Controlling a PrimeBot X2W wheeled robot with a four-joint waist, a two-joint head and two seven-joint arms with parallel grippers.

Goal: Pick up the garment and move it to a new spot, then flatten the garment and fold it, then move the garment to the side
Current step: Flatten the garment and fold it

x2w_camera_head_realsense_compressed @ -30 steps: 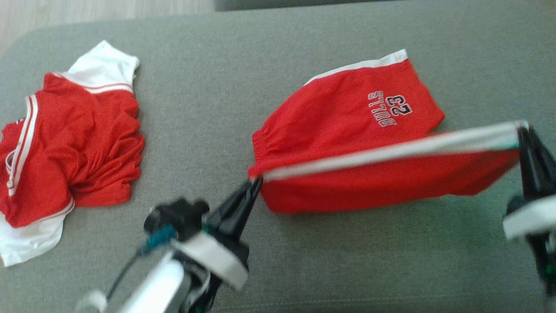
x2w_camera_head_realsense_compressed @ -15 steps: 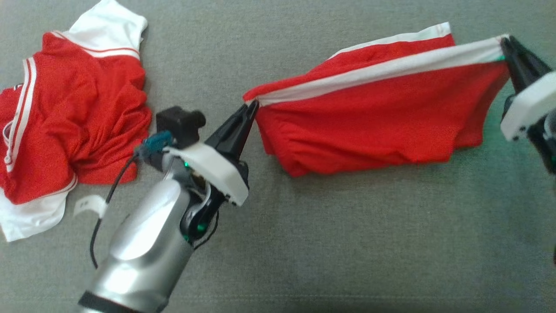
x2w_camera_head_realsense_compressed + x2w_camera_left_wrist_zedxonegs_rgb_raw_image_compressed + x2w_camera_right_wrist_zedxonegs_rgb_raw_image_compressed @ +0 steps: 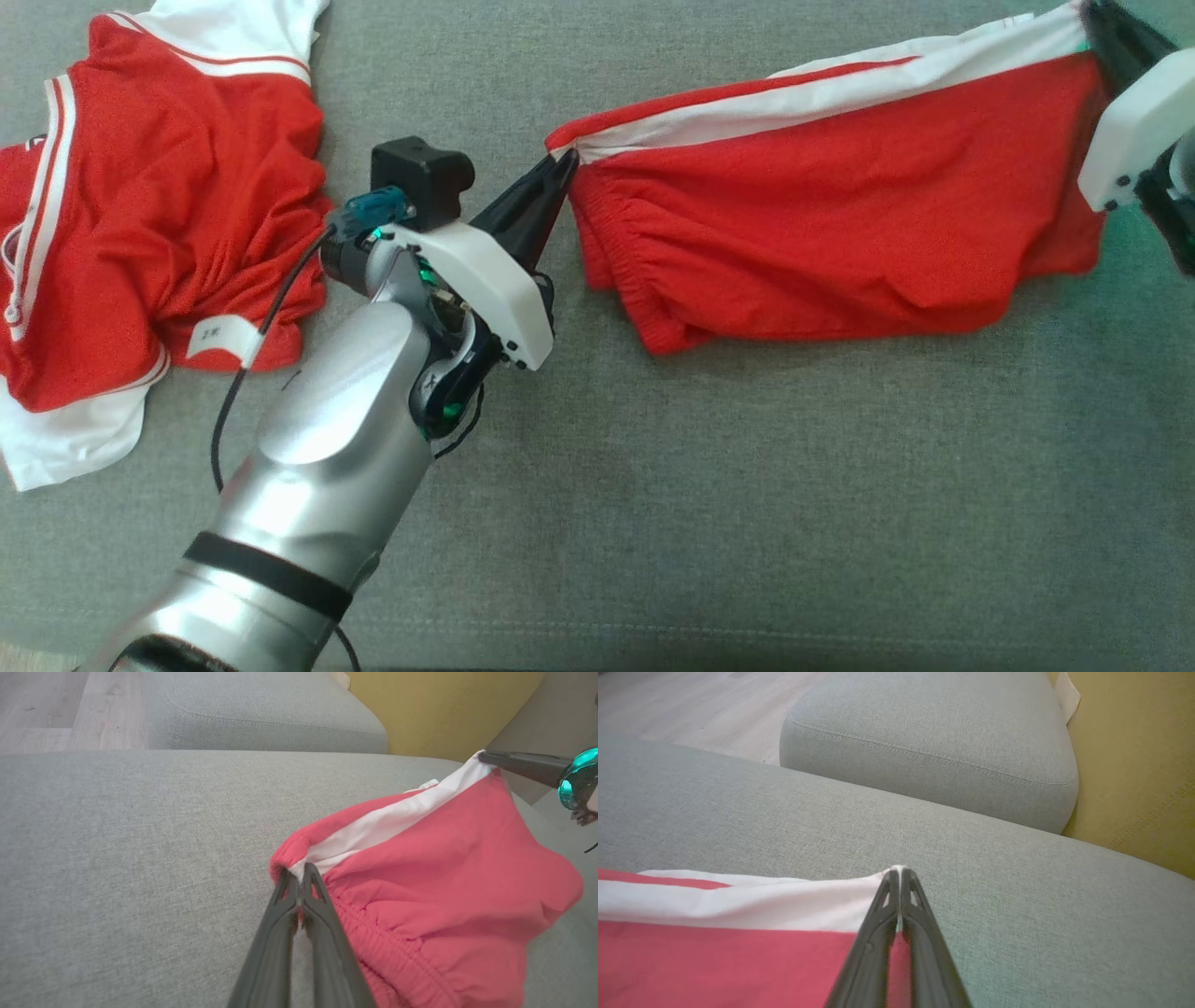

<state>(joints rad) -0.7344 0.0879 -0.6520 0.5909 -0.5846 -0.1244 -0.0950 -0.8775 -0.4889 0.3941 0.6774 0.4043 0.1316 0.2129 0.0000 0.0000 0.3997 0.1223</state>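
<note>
The left gripper (image 3: 562,170) and right gripper (image 3: 1089,15) clamp the white band of the shorts (image 3: 840,224), stretched taut right of the jersey (image 3: 159,205); a thin pinch could slip under tension, dropping one end

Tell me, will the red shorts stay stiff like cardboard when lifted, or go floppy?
Floppy, most likely: the red shorts sag in a belly below the white stripe pulled tight between the left gripper and right gripper. Probably light too, since two thin pinches at the ends seem enough to hold them up.
</note>
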